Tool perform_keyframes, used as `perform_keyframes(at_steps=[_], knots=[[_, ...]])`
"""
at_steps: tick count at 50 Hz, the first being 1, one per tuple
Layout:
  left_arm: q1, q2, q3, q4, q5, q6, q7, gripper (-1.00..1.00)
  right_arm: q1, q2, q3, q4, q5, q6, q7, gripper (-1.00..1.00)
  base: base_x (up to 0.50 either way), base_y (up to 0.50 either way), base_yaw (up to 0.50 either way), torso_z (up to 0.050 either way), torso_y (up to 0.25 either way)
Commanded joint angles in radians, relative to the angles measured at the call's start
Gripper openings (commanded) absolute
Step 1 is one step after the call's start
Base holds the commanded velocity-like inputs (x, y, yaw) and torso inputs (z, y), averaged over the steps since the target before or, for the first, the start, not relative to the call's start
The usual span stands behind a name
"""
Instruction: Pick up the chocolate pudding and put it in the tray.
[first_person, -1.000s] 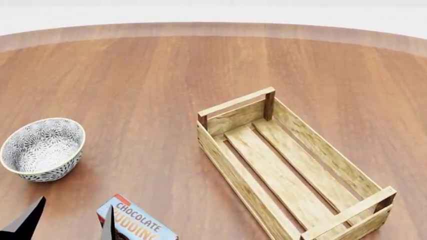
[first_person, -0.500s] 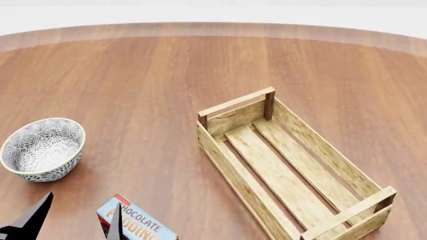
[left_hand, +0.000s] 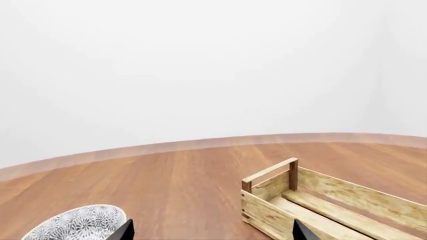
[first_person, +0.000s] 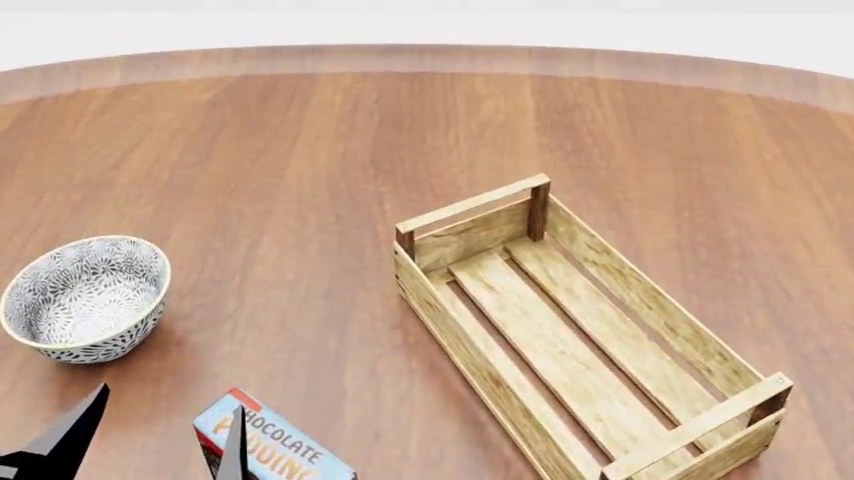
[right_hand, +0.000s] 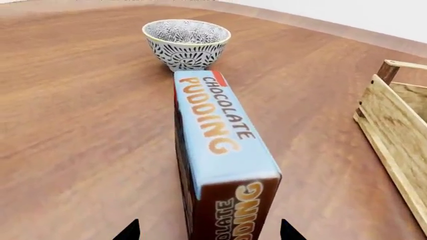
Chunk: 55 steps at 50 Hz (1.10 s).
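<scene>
1. Chocolate pudding (first_person: 274, 450): carton standing on its long narrow side on the wooden table (first_person: 294, 160), light-blue lettered face up, at the near edge of the head view, partly cut off by the frame.
2. Tray (first_person: 574, 335): slatted wooden crate, empty, well apart from the carton on its right, set diagonally.
3. Bowl (first_person: 86, 297): patterned, upright, beyond and to the left of the carton.
4. Left gripper (first_person: 154, 445): two dark fingertips spread wide; one tip overlaps the carton's left end in the head view, the other stands clear to its left.
5. Right gripper (right_hand: 209, 232): fingertips parted on either side of the carton's near end; contact cannot be determined.
</scene>
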Motion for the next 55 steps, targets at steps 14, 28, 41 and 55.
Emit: perform_keyframes(at_steps=[14, 28, 41, 55], knots=[[0.002, -0.011, 0.005, -0.016, -0.013, 0.02, -0.014, 1.0, 0.044, -0.013, -0.005, 0.071, 0.018, -0.026, 0.002, 1.0, 0.0, 0.0, 0.0, 0.0, 0.0], [0.001, -0.016, 0.009, -0.025, -0.017, 0.03, -0.022, 1.0, 0.076, -0.022, -0.005, 0.136, 0.031, -0.055, -0.001, 1.0, 0.0, 0.0, 0.0, 0.0, 0.0], [-0.002, -0.02, 0.02, -0.02, -0.019, 0.03, -0.029, 1.0, 0.093, -0.035, -0.019, 0.158, 0.035, -0.066, -0.001, 1.0, 0.0, 0.0, 0.0, 0.0, 0.0], [-0.003, -0.026, 0.026, -0.014, -0.024, 0.03, -0.036, 1.0, 0.112, -0.051, -0.033, 0.211, 0.041, -0.093, -0.001, 1.0, 0.0, 0.0, 0.0, 0.0, 0.0]])
